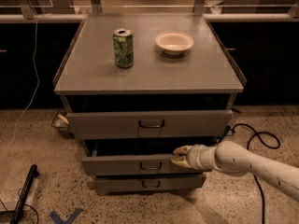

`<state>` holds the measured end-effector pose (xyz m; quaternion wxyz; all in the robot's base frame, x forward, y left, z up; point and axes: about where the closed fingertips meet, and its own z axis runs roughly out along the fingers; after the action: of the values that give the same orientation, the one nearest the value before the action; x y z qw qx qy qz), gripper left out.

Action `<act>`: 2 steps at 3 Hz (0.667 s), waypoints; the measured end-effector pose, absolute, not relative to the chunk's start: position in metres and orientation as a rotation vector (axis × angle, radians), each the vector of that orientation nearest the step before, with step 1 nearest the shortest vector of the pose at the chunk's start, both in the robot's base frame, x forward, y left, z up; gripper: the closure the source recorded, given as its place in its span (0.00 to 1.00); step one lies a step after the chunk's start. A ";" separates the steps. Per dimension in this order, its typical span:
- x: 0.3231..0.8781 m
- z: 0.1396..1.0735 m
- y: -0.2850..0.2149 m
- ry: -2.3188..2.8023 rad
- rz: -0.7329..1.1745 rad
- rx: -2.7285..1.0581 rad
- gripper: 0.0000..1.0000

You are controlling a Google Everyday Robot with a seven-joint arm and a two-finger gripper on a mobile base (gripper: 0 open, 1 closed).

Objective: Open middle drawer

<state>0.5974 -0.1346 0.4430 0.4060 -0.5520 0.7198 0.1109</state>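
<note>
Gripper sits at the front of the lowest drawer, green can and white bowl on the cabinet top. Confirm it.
Not the lowest: the camera view shows the gripper at the front of the middle drawer. The green can and white bowl are on the cabinet top.

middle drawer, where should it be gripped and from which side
Probably the small dark loop handle at the centre of the grey metal middle drawer front, approached straight from the front: the loop stands off the flat face, and the drawer slides out that way. The cream gripper sits just right of the handle, at the front's top edge.
</note>
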 end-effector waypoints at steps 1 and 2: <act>0.566 0.449 -0.143 1.818 0.273 -1.388 1.00; 0.524 0.435 -0.154 1.861 0.308 -1.375 0.74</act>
<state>0.5239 -0.1535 0.4351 0.3925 -0.5418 0.7333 0.1214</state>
